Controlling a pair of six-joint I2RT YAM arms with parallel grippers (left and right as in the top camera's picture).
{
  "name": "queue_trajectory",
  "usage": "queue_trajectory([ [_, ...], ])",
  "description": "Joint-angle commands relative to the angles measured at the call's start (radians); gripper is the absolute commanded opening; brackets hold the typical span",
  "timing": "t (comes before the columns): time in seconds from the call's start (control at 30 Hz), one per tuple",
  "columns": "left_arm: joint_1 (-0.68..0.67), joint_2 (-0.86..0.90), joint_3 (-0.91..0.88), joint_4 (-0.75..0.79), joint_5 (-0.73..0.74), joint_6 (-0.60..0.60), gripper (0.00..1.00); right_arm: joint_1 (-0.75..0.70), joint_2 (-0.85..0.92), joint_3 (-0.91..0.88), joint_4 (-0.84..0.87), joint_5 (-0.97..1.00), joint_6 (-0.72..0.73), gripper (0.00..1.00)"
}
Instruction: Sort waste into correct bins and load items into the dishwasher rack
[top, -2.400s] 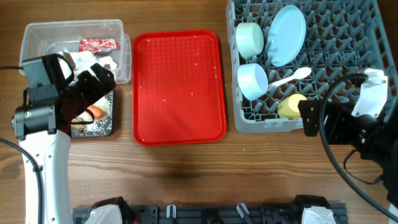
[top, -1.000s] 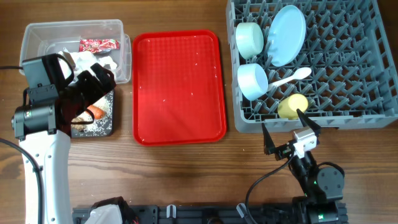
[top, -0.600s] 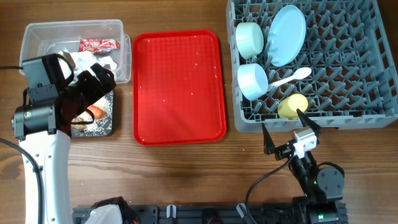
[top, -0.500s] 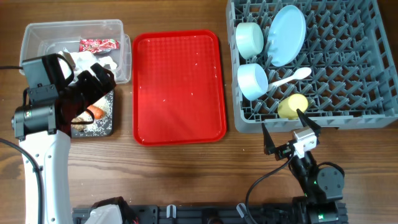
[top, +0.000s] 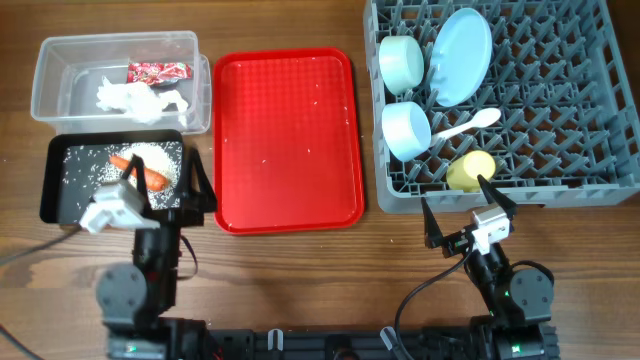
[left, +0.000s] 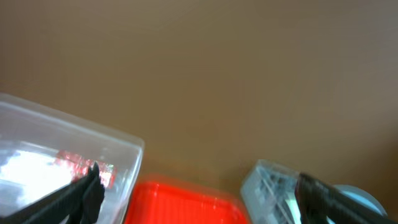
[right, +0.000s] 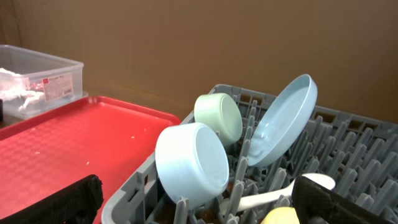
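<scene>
Sorting looks finished to me: the orange carrot (top: 138, 170) lies in the shallow black rectangular tray (top: 50, 182) at left, and the small yellow cup (top: 470, 170) is in the grey pegged plastic rack (top: 585, 100) at upper right. My left hand (top: 162, 178) and right hand (top: 455, 203) hang spread and empty at the bottom; I'd park both clear.

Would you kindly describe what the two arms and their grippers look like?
The left gripper and right gripper match: slim black pointed jaws, a small white block behind them, then a round black joint housing. A black cable loops beside the right arm, and a grey cable runs off from the left.
</scene>
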Motion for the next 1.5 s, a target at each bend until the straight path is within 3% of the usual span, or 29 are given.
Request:
queue_trajectory([
  [0.0, 0.011, -0.105, -0.200, 0.096, -0.014, 0.015, 1.00, 0.003, -0.009, -0.002, 0.005, 0.006, -0.013, 1.00],
  [0.2, 0.029, -0.296, -0.283, 0.043, -0.047, 0.016, 1.00, 0.003, -0.009, -0.002, 0.005, 0.006, -0.013, 1.00],
  [0.3, 0.029, -0.296, -0.283, 0.002, -0.050, 0.015, 1.00, 0.003, -0.009, -0.002, 0.005, 0.006, -0.013, 1.00],
  [0.47, 0.029, -0.296, -0.283, -0.218, -0.049, 0.015, 1.00, 0.003, -0.009, -0.002, 0.005, 0.006, -0.013, 1.00],
  [1.47, 0.029, -0.296, -0.283, -0.216, -0.042, 0.014, 1.00, 0.003, -0.009, -0.002, 0.005, 0.006, -0.013, 1.00],
])
